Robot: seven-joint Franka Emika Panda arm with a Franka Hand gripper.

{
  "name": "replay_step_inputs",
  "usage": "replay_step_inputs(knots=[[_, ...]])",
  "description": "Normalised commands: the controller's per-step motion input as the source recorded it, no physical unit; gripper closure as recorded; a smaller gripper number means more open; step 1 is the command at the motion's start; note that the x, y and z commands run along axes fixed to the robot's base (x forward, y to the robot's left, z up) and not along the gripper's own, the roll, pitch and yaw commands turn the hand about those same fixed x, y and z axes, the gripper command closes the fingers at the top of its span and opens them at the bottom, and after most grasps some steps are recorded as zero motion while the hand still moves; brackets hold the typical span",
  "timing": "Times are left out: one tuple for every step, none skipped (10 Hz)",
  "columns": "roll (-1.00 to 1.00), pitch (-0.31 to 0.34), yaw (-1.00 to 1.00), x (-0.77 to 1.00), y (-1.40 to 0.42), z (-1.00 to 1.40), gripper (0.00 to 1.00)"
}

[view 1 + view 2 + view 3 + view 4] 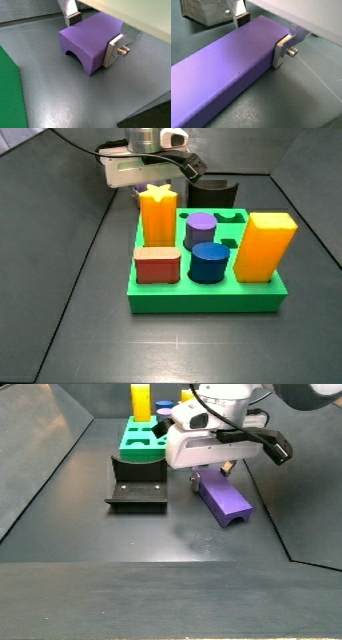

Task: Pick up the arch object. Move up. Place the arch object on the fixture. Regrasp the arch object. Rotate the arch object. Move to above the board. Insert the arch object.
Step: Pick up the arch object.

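Observation:
The arch object (85,44) is a long dark purple block lying flat on the grey floor, its arched end showing in a wrist view. Its long top face (224,70) fills a wrist view, and in a side view the arch object (225,498) lies right of the fixture (138,484). My gripper (92,35) (261,36) straddles it near one end, with both silver fingers (115,50) pressed to its sides. From the side my gripper (221,472) sits low over the block. The green board (207,296) with coloured pegs hides the block in a side view.
The board (138,446) stands behind the fixture, and its green edge (10,85) lies close beside the block. Tall yellow star (158,216) and orange (265,246) pegs rise from it. Dark walls enclose the floor on all sides.

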Motion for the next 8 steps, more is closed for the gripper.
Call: replay_step_inputs(knots=[[0.00,0.000,0.00,0.00,0.00,0.00,1.00],[0.00,0.000,0.00,0.00,0.00,0.00,1.00],[0.00,0.000,0.00,0.00,0.00,0.00,1.00],[0.00,0.000,0.00,0.00,0.00,0.00,1.00],[0.00,0.000,0.00,0.00,0.00,0.00,1.00],[0.00,0.000,0.00,0.00,0.00,0.00,1.00],[0.00,0.000,0.00,0.00,0.00,0.00,1.00],[0.00,0.000,0.00,0.00,0.00,0.00,1.00]])
